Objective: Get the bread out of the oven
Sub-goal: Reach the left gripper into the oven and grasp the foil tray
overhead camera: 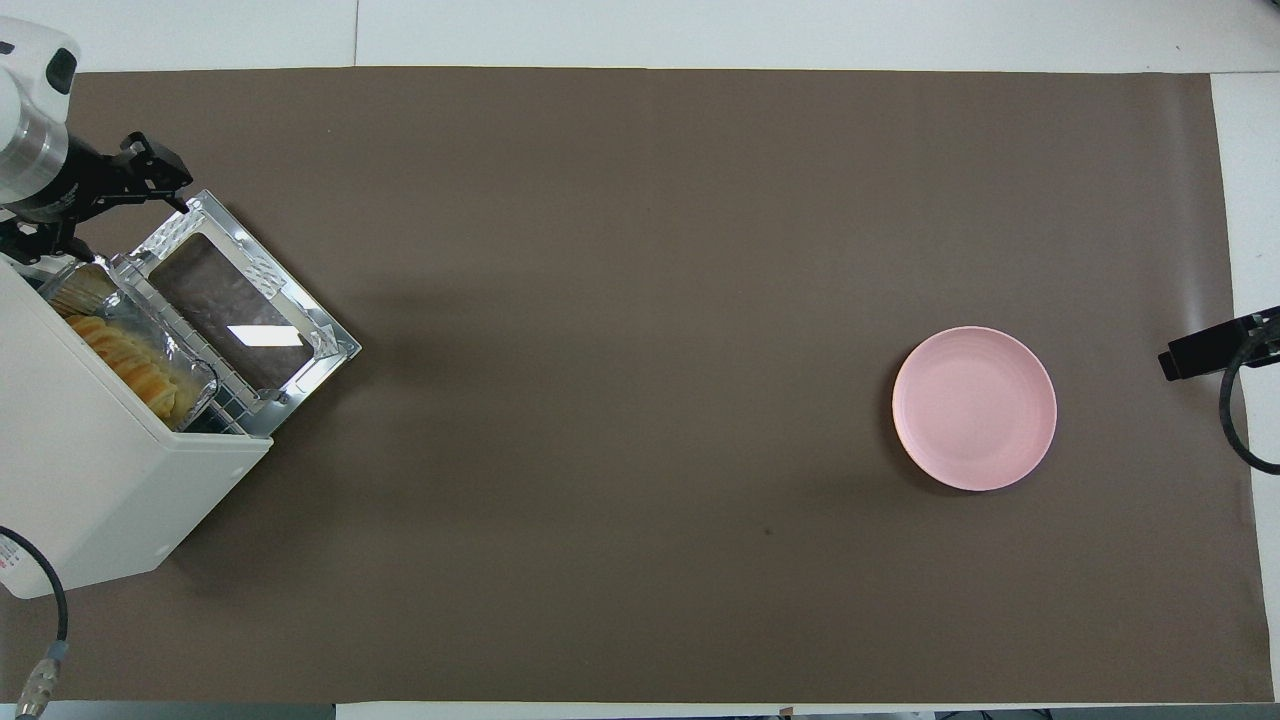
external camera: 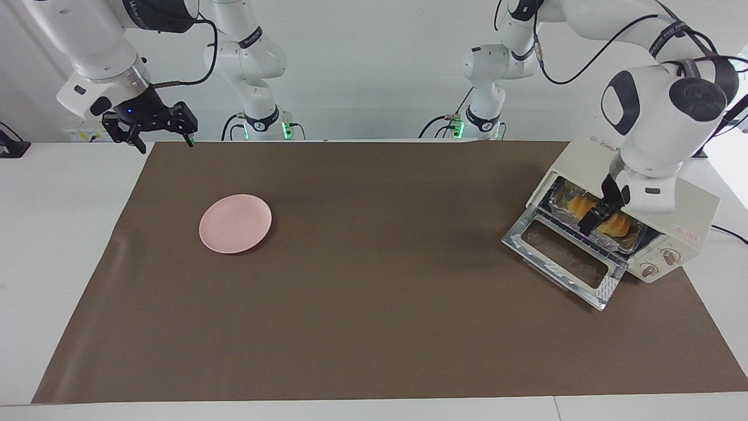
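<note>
The cream-white oven [external camera: 695, 204] [overhead camera: 90, 480] stands at the left arm's end of the table. Its glass door [external camera: 561, 257] [overhead camera: 240, 300] lies dropped open. Inside, the golden bread [external camera: 620, 225] [overhead camera: 130, 360] rests in a crinkled foil tray [external camera: 613, 242] [overhead camera: 190, 385] on the rack. My left gripper [external camera: 602, 213] [overhead camera: 105, 210] hangs open above the oven's mouth, well above the bread. Its dark fingers [external camera: 589, 222] cover the loaf's middle in the facing view, but they do not touch it. My right gripper [external camera: 163, 137] [overhead camera: 1200, 355] waits open, high over the right arm's end of the brown mat.
A pink plate [external camera: 235, 223] [overhead camera: 973, 408] sits on the brown mat [external camera: 374, 292] toward the right arm's end. The oven's knobs [external camera: 671, 255] face the table's middle. A black cable [overhead camera: 1235, 420] hangs beside the right gripper.
</note>
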